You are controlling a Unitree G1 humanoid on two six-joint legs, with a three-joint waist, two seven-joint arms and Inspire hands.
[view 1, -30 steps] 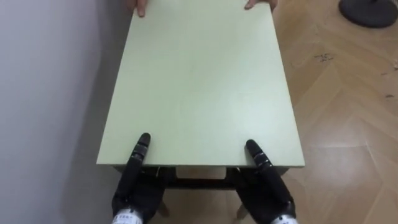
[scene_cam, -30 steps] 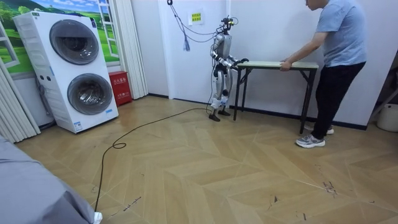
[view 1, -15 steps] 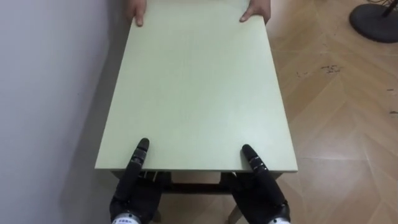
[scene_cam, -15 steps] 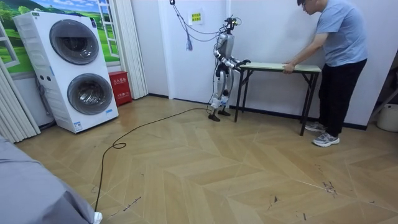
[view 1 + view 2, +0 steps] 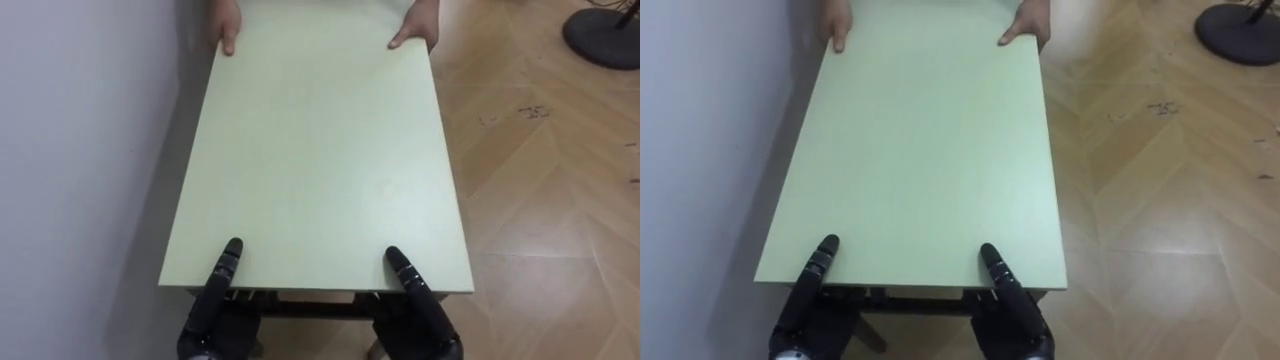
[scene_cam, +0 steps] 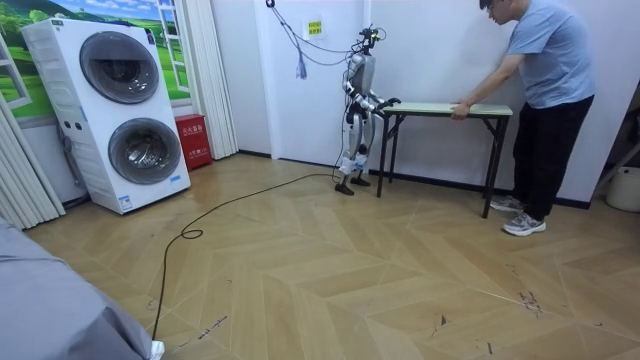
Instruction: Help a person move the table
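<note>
A pale green table stretches away from me, its long left side close to a grey wall. My left hand and right hand grip its near edge, thumbs flat on top and the palms below the edge. Short of the far end a person's two hands hold the long sides. In the room view I stand upright at the left end of the table, with the person leaning over its right end.
Wooden floor lies open on my right. A dark round stand base sits at the far right. In the room view a stacked washer and dryer and a red box stand by the left wall.
The person has stepped toward the room view's right, still holding the table's long sides. In the eye view their hands show further down the tabletop. My grip is unchanged.
</note>
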